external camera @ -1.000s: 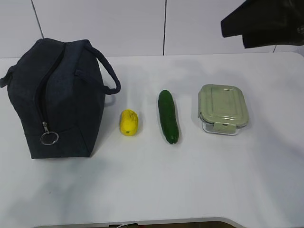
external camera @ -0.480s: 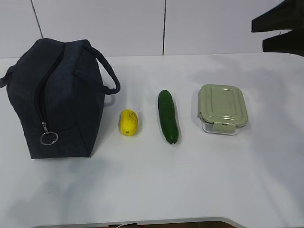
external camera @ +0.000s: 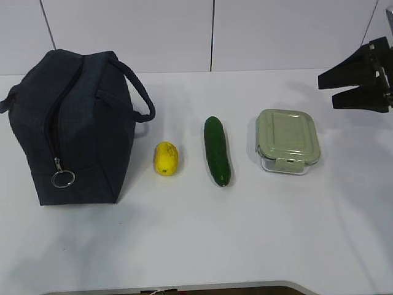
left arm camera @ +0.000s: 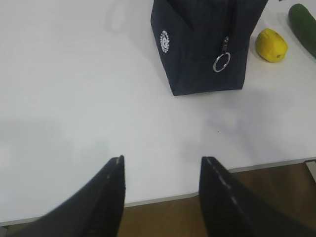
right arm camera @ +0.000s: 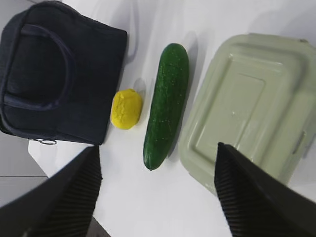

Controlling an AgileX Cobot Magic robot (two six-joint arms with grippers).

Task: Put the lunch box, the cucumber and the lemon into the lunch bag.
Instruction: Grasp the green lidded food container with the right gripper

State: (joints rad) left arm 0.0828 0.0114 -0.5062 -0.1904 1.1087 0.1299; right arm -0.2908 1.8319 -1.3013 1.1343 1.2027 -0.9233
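The navy lunch bag (external camera: 73, 126) stands at the table's left with its top zipper shut and ring pull (external camera: 63, 179) hanging at the front end. The yellow lemon (external camera: 166, 158), the dark green cucumber (external camera: 217, 150) and the lunch box (external camera: 287, 140) with its sage-green lid lie in a row to its right. My right gripper (external camera: 331, 91) is open, in the air at the right edge, above and right of the lunch box. Its wrist view shows the lunch box (right arm camera: 247, 108), cucumber (right arm camera: 167, 103), lemon (right arm camera: 126, 108) and bag (right arm camera: 54, 74). My left gripper (left arm camera: 162, 170) is open over the table's front edge, short of the bag (left arm camera: 205, 44).
The white table (external camera: 202, 239) ends at its front edge, which shows in the left wrist view (left arm camera: 158, 198) with brown floor beyond. A white panelled wall (external camera: 215, 34) stands behind the table.
My right gripper has moved down and to the right, from the upper right corner to beside the lunch box. The objects have not moved.
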